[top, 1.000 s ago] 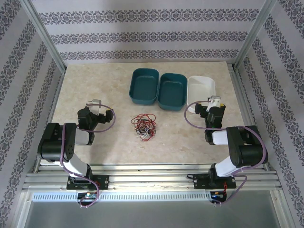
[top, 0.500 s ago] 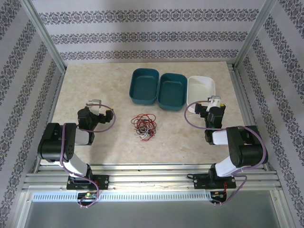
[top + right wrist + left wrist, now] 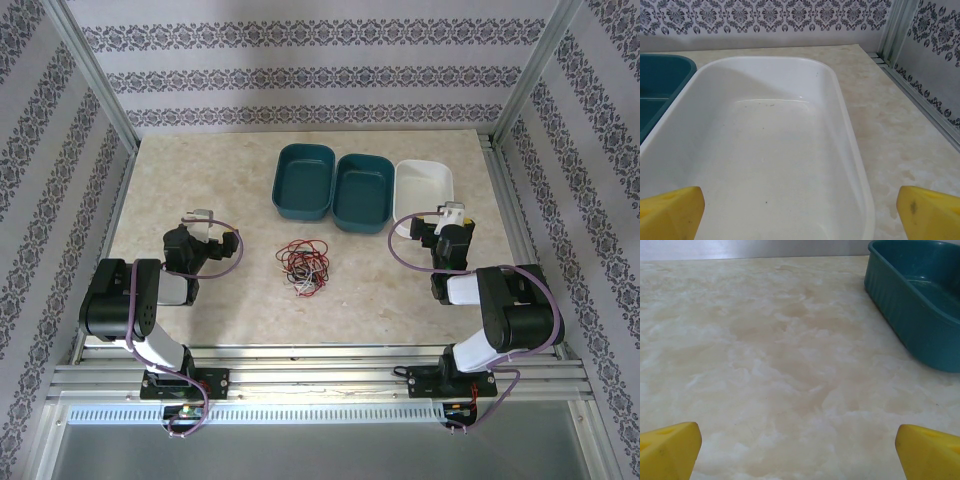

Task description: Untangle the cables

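Your left gripper [image 3: 800,460] and right gripper [image 3: 800,216] both gape wide, empty. The thin red, black and white cables [image 3: 305,267] sit tangled between them, the clump slightly longer near-to-far.

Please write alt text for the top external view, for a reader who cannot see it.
A small tangle of thin red, black and white cables lies on a beige marbled table, between the open left gripper and open right gripper, untouched. Behind stand two teal plastic tubs and a white plastic tub.
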{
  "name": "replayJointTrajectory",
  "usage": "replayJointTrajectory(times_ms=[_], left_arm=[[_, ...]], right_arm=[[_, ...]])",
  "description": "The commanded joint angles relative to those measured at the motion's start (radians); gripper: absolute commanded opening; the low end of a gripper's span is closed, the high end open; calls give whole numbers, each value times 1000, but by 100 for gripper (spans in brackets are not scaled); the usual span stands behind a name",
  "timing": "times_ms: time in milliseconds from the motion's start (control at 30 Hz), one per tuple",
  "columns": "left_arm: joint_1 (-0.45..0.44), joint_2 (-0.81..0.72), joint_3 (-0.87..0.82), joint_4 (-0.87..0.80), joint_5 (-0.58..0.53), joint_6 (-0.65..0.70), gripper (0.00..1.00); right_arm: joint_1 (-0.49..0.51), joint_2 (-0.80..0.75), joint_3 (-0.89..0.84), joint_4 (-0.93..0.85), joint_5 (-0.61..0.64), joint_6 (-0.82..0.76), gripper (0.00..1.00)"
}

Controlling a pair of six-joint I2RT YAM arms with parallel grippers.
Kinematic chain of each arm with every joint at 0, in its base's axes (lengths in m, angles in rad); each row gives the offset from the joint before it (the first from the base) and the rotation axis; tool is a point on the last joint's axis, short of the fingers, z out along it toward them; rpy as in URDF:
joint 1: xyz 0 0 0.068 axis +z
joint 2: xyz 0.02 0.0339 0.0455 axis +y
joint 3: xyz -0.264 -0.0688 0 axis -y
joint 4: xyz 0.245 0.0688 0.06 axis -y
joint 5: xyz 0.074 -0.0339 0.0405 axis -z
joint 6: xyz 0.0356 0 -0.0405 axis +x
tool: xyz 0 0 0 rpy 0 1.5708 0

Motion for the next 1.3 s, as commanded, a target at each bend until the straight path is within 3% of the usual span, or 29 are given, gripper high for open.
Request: replayJointTrajectory(times_ms=[0, 700, 900, 1067, 1167, 1267], left_arm=[[-5, -17, 15, -4, 16, 15, 99], [-5, -16, 16, -8, 15, 14, 99], [-5, -18, 33, -41, -81, -18, 99], [-5, -21, 13, 1, -84, -22, 99], [-5, -80, -21, 15, -114, -31, 99], [-5, -210, -29, -89, -125, -36, 99]], right_arm=[[4, 10, -4, 28, 19, 8, 98], [5, 9, -7, 30, 18, 8, 98], [5, -4, -6, 19, 54, 21, 98], [6, -10, -6, 16, 49, 18, 98], [14, -20, -9, 17, 38, 3, 98], [33, -20, -9, 21, 55, -18, 98]])
